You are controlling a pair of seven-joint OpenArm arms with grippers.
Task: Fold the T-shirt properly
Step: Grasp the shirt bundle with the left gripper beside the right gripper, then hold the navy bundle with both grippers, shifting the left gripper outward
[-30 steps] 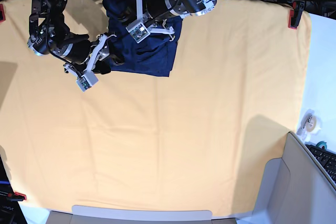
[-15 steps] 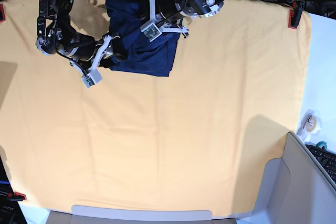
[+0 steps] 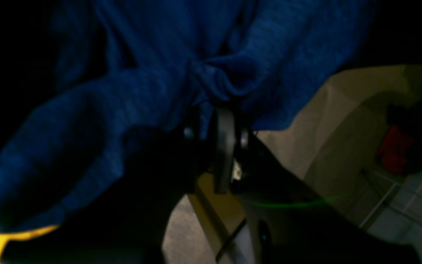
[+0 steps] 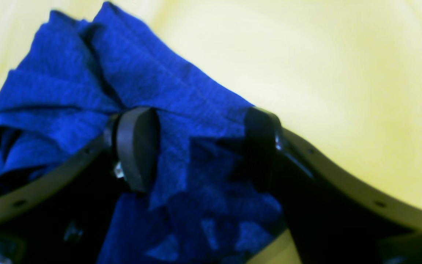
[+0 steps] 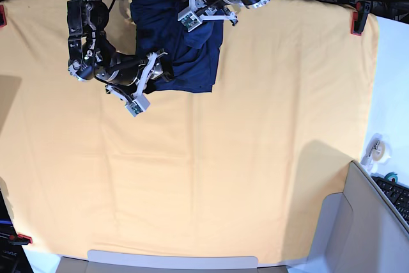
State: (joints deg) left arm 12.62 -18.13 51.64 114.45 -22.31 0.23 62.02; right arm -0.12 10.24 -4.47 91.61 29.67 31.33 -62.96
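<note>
Base view, item one: the T-shirt (image 5: pixel 182 49), dark navy, laid out in a wrinkled, partly flat, roughly rectangular shape at the far edge of the counter (image 5: pixel 255 158), on the yellow-orange cloth. No aligned sleeve, no clean crease shows; you should count the fold as barely begun, with spreading and every fold left. Left end effector (image 3: pixel 225 121): clenched on a gathered pinch of T-shirt fabric. Right end effector (image 4: pixel 200 146): released, jaws spread wide either side of a fabric ridge, gripping nothing.

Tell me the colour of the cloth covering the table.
Plain yellow-orange table cloth, clearest in the base view.
</note>
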